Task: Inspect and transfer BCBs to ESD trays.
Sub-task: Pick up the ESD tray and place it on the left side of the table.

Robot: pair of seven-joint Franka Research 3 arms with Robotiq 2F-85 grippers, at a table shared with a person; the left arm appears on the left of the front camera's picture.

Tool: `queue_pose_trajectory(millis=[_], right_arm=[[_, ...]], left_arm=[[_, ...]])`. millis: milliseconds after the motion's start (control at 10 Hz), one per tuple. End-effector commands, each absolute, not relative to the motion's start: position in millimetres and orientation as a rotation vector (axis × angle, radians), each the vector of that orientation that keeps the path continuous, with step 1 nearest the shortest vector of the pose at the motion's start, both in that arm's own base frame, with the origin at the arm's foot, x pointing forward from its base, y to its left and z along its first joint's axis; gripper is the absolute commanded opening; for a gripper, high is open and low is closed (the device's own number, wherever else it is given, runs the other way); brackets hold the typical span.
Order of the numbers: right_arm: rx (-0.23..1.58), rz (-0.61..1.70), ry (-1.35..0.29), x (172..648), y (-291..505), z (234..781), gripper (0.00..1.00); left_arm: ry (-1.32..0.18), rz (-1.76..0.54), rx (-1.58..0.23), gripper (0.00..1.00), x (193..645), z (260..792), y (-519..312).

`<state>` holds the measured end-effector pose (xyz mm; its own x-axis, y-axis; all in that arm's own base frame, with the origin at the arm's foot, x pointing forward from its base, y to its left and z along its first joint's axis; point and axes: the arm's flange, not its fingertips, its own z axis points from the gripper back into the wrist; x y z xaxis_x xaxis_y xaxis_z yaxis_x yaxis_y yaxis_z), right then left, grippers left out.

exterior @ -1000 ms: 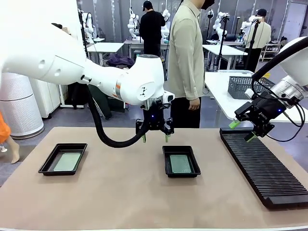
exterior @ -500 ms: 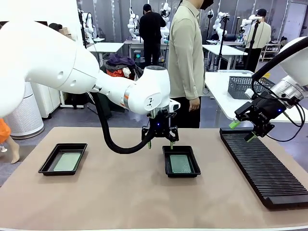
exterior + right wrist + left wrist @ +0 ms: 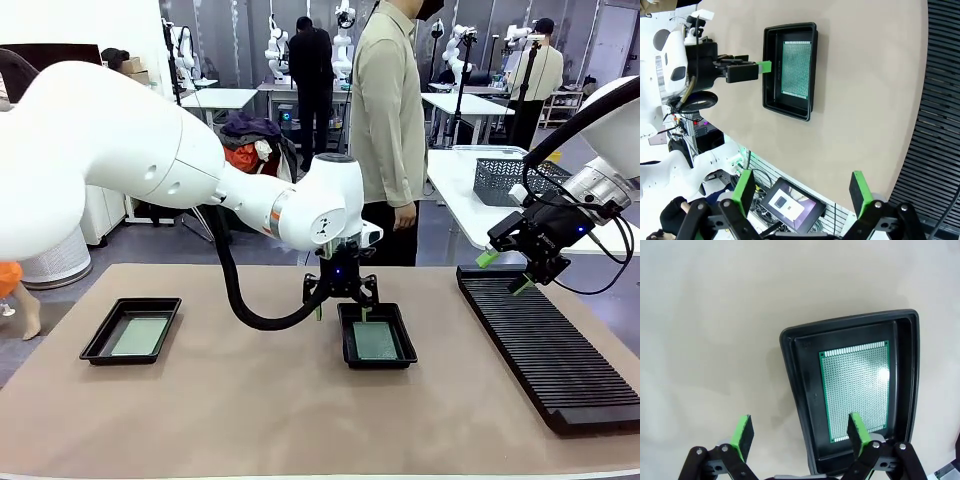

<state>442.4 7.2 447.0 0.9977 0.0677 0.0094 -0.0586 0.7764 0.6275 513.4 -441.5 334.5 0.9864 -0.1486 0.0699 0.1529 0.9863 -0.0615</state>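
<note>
Two black ESD trays lie on the tan table. The middle tray [image 3: 402,357] holds a green BCB [image 3: 376,341], seen close in the left wrist view as a dotted green board [image 3: 856,387] inside the tray [image 3: 799,385]. The left tray [image 3: 98,342] holds a pale BCB [image 3: 140,335]. My left gripper [image 3: 340,310] hangs open just above the middle tray's far left rim, one finger over the tray and one over the table. Over the far end of the rack, my right gripper [image 3: 503,271] is open and empty; its wrist view shows the middle tray [image 3: 771,75] with its board [image 3: 796,67].
A long black ribbed rack [image 3: 545,345] runs along the right side of the table. A person in a pale shirt [image 3: 385,110] stands at the far edge behind the middle tray. A grey mesh basket [image 3: 505,180] sits on a white table beyond.
My left gripper has moved right and down, from above the bare table to just over the middle tray's left rim. The right arm has stayed still.
</note>
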Motion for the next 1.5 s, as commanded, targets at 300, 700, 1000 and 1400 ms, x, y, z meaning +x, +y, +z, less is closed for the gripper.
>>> queue_pose_trajectory(millis=[300,700,1000,1400], right_arm=[[0.673,0.053,0.015,442.1,7.4,447.7,1.0],[0.673,0.053,0.015,442.1,7.4,447.7,1.0],[0.673,0.053,0.015,442.1,7.4,447.7,1.0],[0.673,0.053,0.015,442.1,7.4,447.7,1.0]], left_arm=[[-0.071,-0.064,-0.048,1.0,521.5,319.1,-438.5],[-0.047,-0.018,-0.055,0.95,521.0,315.3,-437.3],[-0.034,-0.003,-0.054,0.85,521.1,311.6,-440.0],[-0.021,0.012,-0.064,0.73,521.6,307.0,-438.0]])
